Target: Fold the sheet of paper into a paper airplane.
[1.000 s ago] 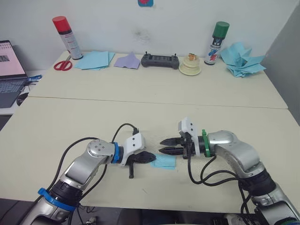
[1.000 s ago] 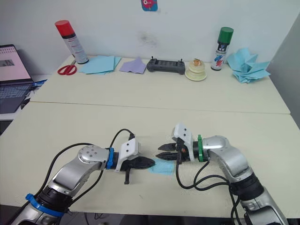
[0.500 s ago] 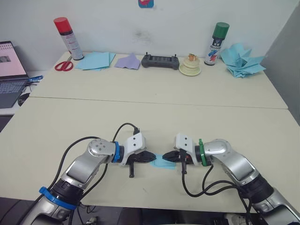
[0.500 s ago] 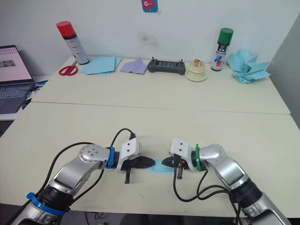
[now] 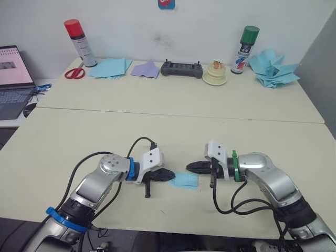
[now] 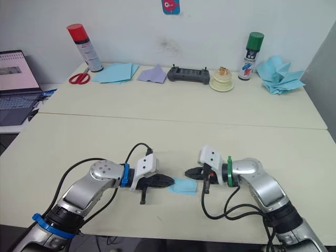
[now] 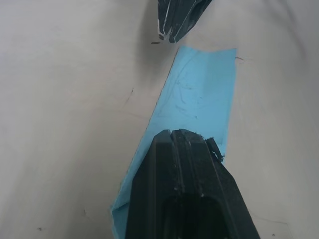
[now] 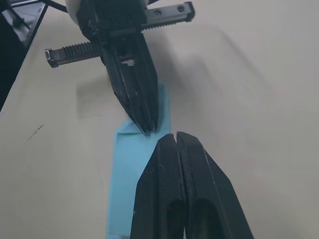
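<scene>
A pale cream table (image 5: 220, 118), matte and lightly scuffed, spans the frame. Low in the centre lies the sheet of paper (image 5: 185, 180) — thin, light blue, folded into a narrow flat strip with a slanted end and faint crease marks.

The left gripper (image 5: 170, 176) reaches in from the lower left, its two black tapered fingers pressed together, tip resting on the strip's left end. In the left wrist view the closed black fingers (image 7: 187, 164) lie on top of the blue paper (image 7: 202, 94); whether any paper is pinched between them cannot be told.

The right gripper (image 5: 190, 166) comes from the lower right, fingers also together in a slim wedge, its tip just beside the strip's upper right edge. In the right wrist view the closed pair (image 8: 172, 169) sits over the strip (image 8: 130, 164), nearly tip to tip with the other gripper.

Along the upper edge of the frame, left to right: a laptop (image 5: 11, 79), a red-capped spray can (image 5: 77, 42), red-handled scissors (image 5: 74, 72), a flat stack of blue sheets (image 5: 109, 67), a lilac paper piece (image 5: 145, 69), a black controller (image 5: 181, 69), a cream round dish (image 5: 214, 76), a green-capped spray can (image 5: 244, 43) — and a spiky heap of blue paper planes (image 5: 274, 68).
</scene>
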`<control>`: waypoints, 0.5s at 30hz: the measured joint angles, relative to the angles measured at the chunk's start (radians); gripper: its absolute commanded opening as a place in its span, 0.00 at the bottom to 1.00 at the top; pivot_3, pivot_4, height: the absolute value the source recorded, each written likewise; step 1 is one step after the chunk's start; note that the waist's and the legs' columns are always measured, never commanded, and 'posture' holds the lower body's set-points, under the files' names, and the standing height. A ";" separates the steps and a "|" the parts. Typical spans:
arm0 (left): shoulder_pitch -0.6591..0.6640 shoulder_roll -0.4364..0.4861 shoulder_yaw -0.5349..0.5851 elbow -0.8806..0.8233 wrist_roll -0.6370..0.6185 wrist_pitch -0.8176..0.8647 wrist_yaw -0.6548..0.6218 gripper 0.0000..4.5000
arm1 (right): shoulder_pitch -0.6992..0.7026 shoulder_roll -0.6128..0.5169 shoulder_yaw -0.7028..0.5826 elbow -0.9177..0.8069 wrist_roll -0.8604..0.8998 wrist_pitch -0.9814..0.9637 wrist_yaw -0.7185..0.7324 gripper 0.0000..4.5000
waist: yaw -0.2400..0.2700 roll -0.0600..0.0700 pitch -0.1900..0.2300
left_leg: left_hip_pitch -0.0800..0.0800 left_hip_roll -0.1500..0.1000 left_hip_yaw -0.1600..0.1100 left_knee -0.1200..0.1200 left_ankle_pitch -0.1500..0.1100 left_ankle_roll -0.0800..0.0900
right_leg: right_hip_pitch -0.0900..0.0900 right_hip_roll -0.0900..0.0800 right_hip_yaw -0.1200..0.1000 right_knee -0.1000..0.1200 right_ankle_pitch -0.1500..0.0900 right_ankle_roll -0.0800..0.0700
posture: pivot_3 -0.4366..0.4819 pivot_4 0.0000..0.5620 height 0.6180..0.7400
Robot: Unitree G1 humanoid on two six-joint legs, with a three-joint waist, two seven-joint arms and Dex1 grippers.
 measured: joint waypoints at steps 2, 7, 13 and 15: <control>-0.001 0.000 -0.001 0.000 0.000 0.000 0.000 0.00 | 0.001 0.006 0.057 0.025 -0.043 -0.006 -0.008 0.00 | 0.000 0.000 0.000 | 0.000 0.000 0.000 0.000 0.000 0.000 | 0.000 0.000 0.000 0.000 0.000 0.000 | 0.48 0.27 1.00; 0.004 0.000 0.002 -0.003 0.003 0.002 0.006 0.00 | 0.003 -0.003 0.088 0.044 -0.078 -0.023 -0.006 0.00 | 0.000 0.000 0.000 | 0.000 0.000 0.000 0.000 0.000 0.000 | 0.000 0.000 0.000 0.000 0.000 0.000 | 0.48 0.27 1.00; 0.062 -0.022 0.069 -0.010 -0.029 0.022 0.070 0.00 | -0.014 -0.021 0.100 0.060 -0.091 -0.055 0.015 0.00 | -0.002 0.001 -0.001 | 0.001 0.000 0.000 0.000 0.000 0.000 | 0.000 0.000 0.000 0.001 0.000 0.000 | 0.48 0.27 1.00; 0.076 -0.014 0.116 0.019 -0.025 0.002 0.113 0.00 | -0.014 -0.021 0.100 0.060 -0.092 -0.055 0.016 0.00 | -0.002 0.001 -0.001 | 0.002 0.000 0.000 0.000 0.000 0.000 | 0.000 0.000 0.000 0.002 0.000 0.000 | 0.48 0.27 1.00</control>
